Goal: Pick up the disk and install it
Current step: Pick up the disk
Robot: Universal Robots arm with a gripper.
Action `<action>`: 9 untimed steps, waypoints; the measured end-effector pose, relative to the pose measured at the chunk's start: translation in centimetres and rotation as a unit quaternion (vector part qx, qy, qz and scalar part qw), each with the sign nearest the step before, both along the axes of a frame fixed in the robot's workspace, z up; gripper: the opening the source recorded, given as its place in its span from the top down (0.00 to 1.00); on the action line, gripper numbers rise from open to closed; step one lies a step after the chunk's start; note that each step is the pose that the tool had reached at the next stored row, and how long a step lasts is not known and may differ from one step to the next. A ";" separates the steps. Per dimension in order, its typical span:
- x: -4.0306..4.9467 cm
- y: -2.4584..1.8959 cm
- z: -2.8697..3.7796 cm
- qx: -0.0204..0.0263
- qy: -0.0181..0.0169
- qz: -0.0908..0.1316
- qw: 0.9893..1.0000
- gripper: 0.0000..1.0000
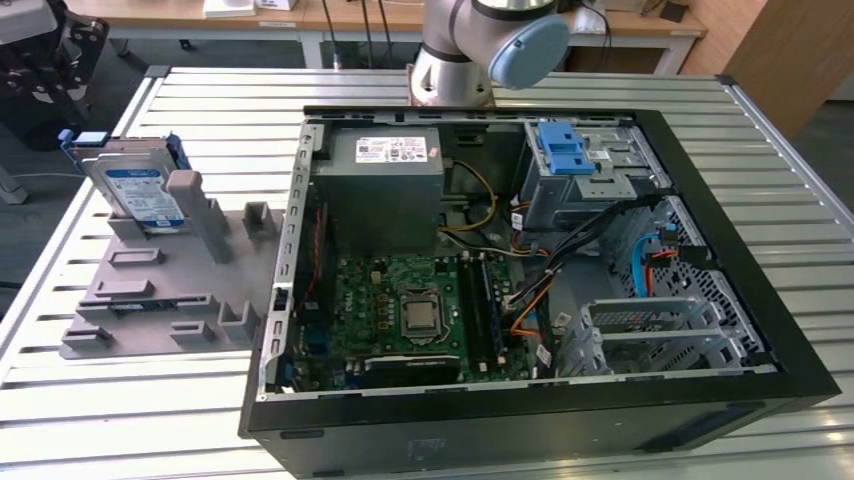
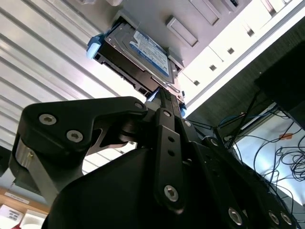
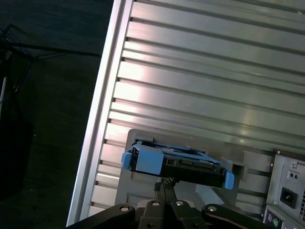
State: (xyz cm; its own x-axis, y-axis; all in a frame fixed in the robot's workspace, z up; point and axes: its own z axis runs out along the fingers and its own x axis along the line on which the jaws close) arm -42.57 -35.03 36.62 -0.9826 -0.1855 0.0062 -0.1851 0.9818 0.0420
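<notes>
The disk stands on edge, label side to the camera, in a slot at the far end of a grey holder at the exterior view's left. Its blue bracket shows along the top & sides, and it stands free w/ open room above. The holder lies on the slatted metal table, btwn the table's left edge and the open PC case, w/ a strip of bare slats on each side. In both wrist views the disk sits just past the tip of the gripper. Its fingers are drawn together, narrow, nothing btwn them; can't tell from those views whether the tip touches the disk's edge. In the first wrist view the table's edge rail runs close by the holder, dark floor beyond. Inside the case, far right corner, is a grey drive bay w/ a blue latch on top and cables hanging near its mouth. The power supply is at the case's far left, the motherboard nearer. The arm rises at the table's far edge, behind the case.
</notes>
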 end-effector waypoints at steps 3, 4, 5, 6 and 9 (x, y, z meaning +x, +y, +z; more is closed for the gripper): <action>-0.01 0.00 -0.01 0.000 0.000 0.006 1.000 0.89; -0.01 0.00 0.00 0.000 0.000 0.008 1.000 0.89; -0.02 0.00 0.00 0.000 0.000 0.010 1.000 0.89; -0.02 0.00 0.00 0.000 0.000 0.012 1.000 0.89; -0.03 0.00 0.00 0.000 0.000 0.017 1.000 0.89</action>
